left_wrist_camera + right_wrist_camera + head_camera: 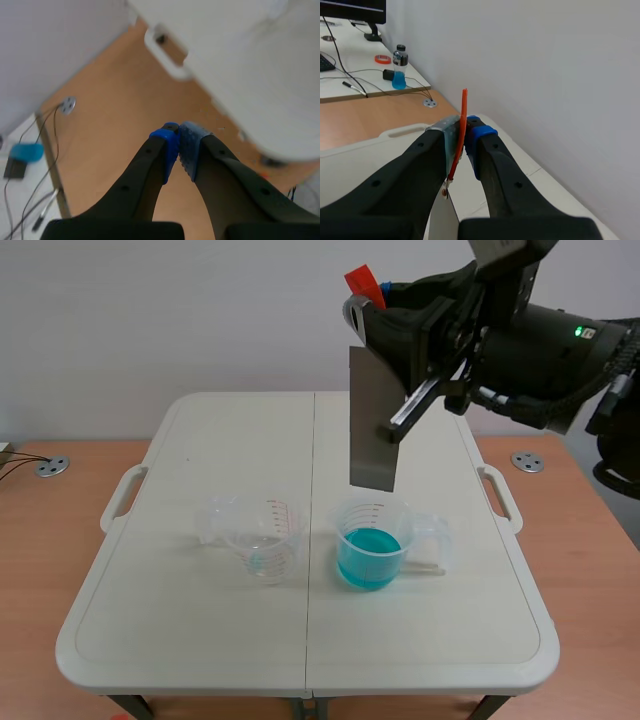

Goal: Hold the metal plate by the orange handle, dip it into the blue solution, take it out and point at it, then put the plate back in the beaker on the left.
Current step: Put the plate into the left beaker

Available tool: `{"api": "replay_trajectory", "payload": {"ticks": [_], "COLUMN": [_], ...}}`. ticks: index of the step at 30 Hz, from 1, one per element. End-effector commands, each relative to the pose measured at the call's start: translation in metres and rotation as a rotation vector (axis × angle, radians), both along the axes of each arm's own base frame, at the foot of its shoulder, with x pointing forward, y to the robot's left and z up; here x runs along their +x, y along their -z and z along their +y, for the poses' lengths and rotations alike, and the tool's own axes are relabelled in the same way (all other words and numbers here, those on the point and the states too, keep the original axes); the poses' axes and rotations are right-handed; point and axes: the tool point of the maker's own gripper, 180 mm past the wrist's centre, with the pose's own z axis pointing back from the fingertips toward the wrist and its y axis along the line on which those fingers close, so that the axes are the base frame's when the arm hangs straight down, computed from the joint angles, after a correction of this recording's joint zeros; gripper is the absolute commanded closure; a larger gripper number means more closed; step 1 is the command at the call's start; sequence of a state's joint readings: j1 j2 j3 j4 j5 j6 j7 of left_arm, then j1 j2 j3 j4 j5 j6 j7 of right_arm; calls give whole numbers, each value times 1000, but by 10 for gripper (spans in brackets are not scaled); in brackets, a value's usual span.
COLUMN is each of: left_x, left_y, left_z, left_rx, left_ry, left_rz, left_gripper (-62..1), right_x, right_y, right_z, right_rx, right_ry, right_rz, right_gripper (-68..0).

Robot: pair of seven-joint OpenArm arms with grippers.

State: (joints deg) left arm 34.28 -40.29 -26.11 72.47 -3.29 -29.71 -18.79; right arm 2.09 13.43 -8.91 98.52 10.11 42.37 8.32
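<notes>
Beaker (pixel 372 540) holds blue solution (pixel 368 560) (second beaker (pixel 262 540) beside); right fingers (pixel 482 136) clamp orange handle (pixel 463 125), left fingers (pixel 167 145) closed.

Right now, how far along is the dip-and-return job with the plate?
Done: the right claw is shut on the orange handle, and the metal plate is out of the left beaker. In hand: the plate hangs just above the beaker of blue solution; whether it has been dipped yet, I cannot tell. Left: pointing at it, with the left claw shut beside the table, and putting the plate back.
</notes>
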Motion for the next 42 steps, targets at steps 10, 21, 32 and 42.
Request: {"api": "replay_trajectory", "payload": {"ticks": [10,21,32,42], "left_x": [-117,-227,-281,-302], "left_y": [79,160,182,187], "left_z": [8,-54,-126,-146], "left_rx": [-90,-168,-281,-300], "left_ry": [-183,-187,-51,0], "left_rz": [289,612,791,863], "left_gripper": [-6,-6,-6,-6], "right_x": [-2,-3,-10,-20], "right_y": [-30,-40,-46,-46], "right_z": [32,66,95,114], "right_rx": [37,57,90,88], "right_ry": [-75,-115,-153,-205], "right_rz": [-60,-41,-13,-10], "right_gripper": [-13,-13,-13,-13]}}
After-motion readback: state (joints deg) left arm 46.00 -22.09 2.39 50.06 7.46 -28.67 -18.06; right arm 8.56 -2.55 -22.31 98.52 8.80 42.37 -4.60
